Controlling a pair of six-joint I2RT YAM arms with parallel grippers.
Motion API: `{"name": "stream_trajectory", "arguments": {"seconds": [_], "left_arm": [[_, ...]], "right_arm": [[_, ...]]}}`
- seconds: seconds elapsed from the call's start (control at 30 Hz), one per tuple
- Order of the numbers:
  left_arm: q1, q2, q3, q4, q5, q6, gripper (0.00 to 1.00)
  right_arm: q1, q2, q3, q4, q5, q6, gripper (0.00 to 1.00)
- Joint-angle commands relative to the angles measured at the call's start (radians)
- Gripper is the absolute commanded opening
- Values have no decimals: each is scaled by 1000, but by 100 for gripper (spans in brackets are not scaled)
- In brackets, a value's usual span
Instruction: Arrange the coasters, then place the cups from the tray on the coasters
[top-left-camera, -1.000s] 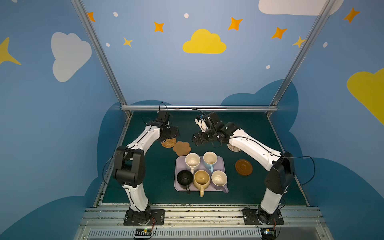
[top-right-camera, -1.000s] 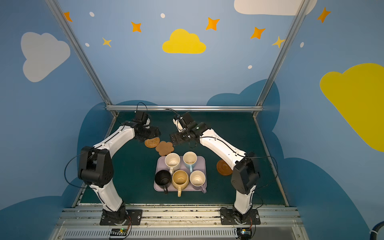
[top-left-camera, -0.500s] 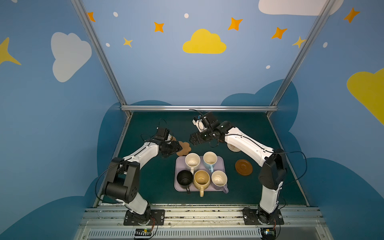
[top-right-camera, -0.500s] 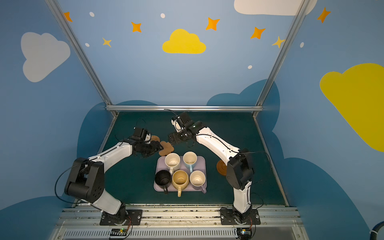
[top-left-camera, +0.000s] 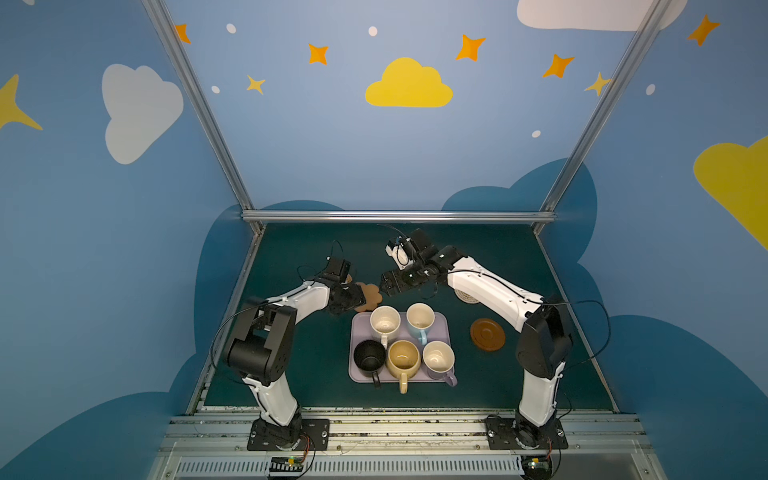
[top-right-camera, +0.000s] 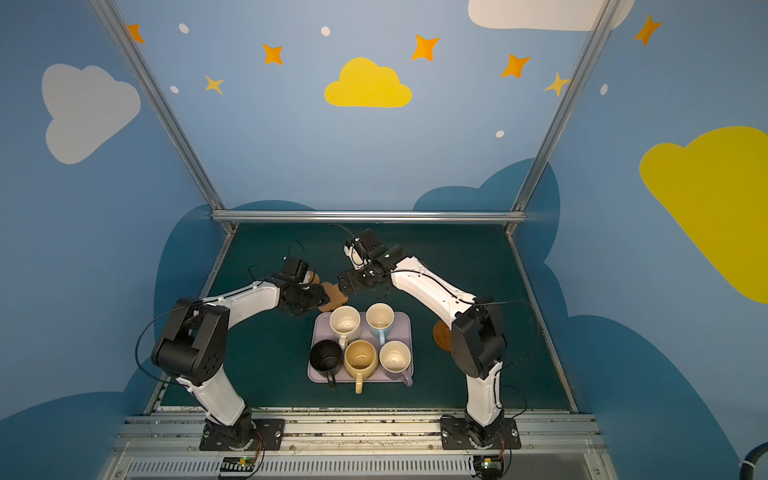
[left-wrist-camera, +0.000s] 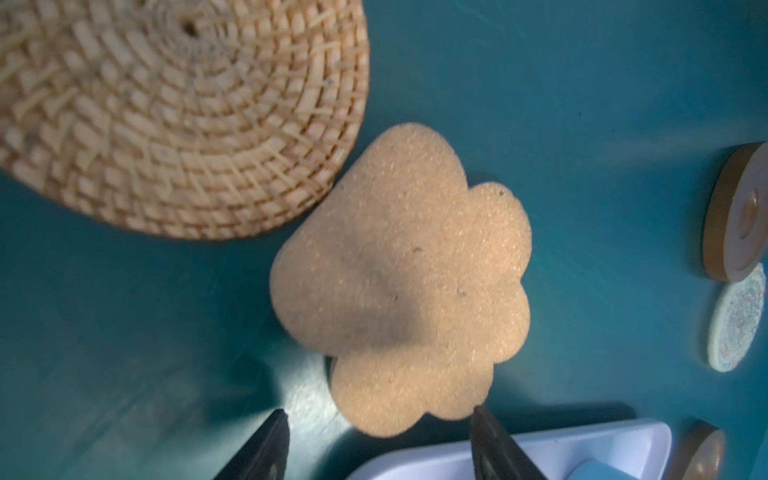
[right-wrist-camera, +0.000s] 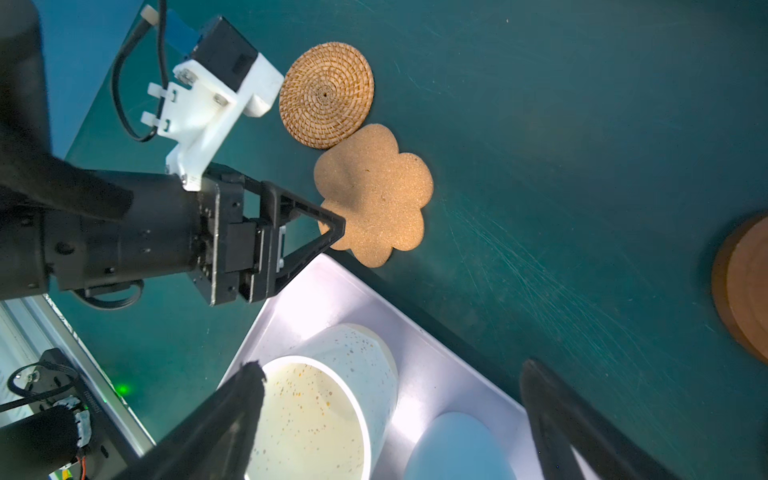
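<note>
1. The left end effector (left-wrist-camera: 378, 413) is down low over the table (top-left-camera: 478, 257). Its jaws are apart and sit either side of one petal of the flower-shaped coaster (left-wrist-camera: 399, 270). One finger looks right up against the petal's edge and the other has a gap, so I wouldn't call it clamped.
2. The flower-shaped coaster lies flat on the table, just off the far left corner of the tray (top-left-camera: 360, 332). It sits edge to edge with the tan woven coaster (left-wrist-camera: 166, 116), which is a bit further back.
3. The right end effector (right-wrist-camera: 392, 368) is spread wide with nothing in it. It hangs above the far edge of the tray, more or less over the cream speckled mug (top-left-camera: 384, 322).
4. All five mugs are on the tray:
   - Back row: the cream speckled mug, with the light blue mug (top-left-camera: 419, 318) next to it.
   - Front row: the black mug (top-left-camera: 369, 355), the mustard mug (top-left-camera: 403, 356) and the lilac mug (top-left-camera: 438, 357).
   - They're all upright, and the front row's handles point at the near edge.
5. A brown wooden disc (top-left-camera: 487, 334) lies on the table to the right of the tray, clear of it.
6. The pale woven coaster (top-left-camera: 465, 296) is further back on that side, half hidden under the right arm.
</note>
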Motion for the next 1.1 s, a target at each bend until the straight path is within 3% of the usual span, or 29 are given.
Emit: {"name": "stream_trajectory", "arguments": {"seconds": [0.0, 0.3, 0.6, 1.07], "left_arm": [[-3, 43, 26, 17, -4, 8, 69], [-21, 73, 36, 46, 52, -42, 68], [-41, 135, 105, 25, 22, -65, 66], [-52, 211, 200, 46, 69, -99, 62]], "right_arm": [[-11, -40, -7, -6, -15, 8, 96], [-22, -64, -43, 12, -9, 10, 96], [-31, -71, -61, 15, -10, 14, 96], [-57, -91, -100, 26, -17, 19, 96]]}}
